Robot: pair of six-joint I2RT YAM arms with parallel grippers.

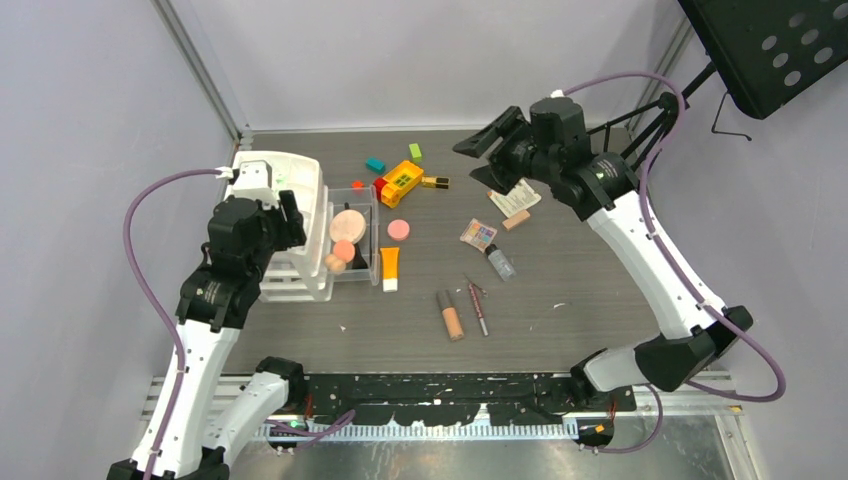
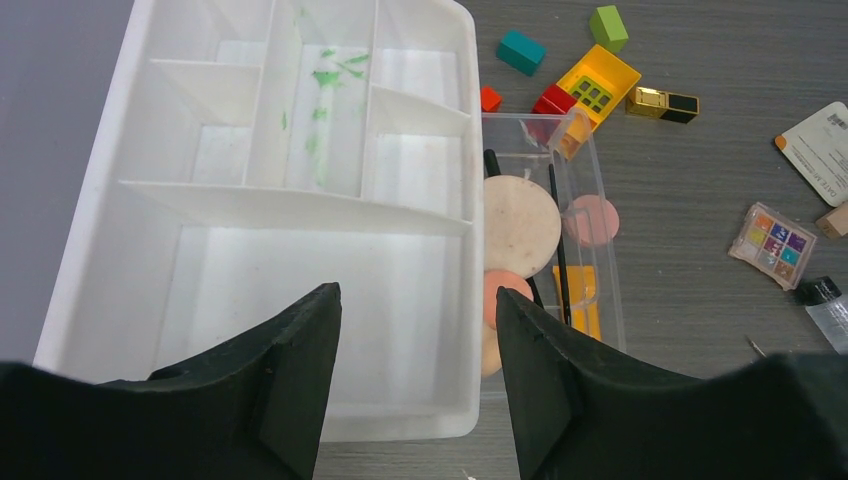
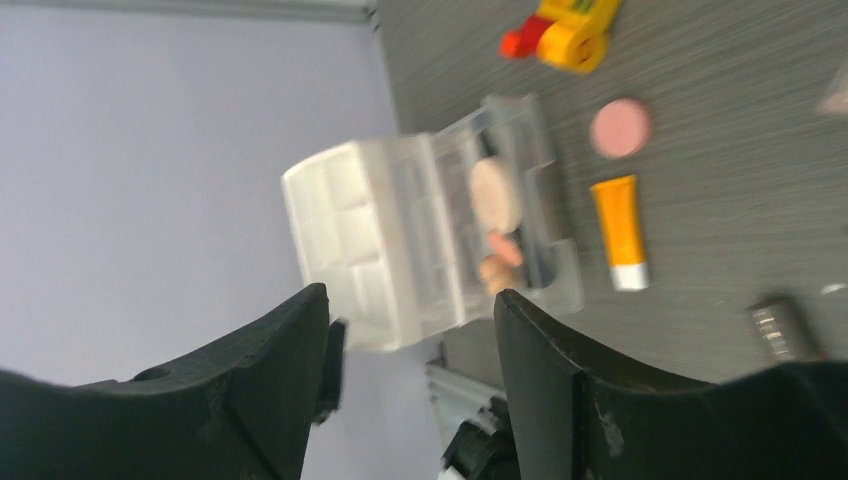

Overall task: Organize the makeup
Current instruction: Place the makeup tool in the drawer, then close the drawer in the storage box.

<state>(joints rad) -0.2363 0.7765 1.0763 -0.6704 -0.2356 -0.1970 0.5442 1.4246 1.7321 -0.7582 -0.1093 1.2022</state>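
Grey surface (image 1: 540,340) | left pincer (image 2: 415,300), right pincer (image 3: 408,298): we read both parted, empty | orange tube (image 1: 389,268) at centre, just beside clear drawer (image 1: 375,235) at 9 o'clock | risk: careless descent rolls tube away.

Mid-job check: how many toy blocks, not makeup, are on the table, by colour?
teal block: 1
green block: 1
small red block: 1
yellow-and-red brick: 1
Total: 4

Four round compacts (image 1: 347,224), three tubes (image 1: 389,262), three small blocks (image 1: 375,165), one palette (image 1: 478,234), one lipstick (image 1: 435,182), one pencil (image 1: 480,310), one brick (image 1: 402,178).
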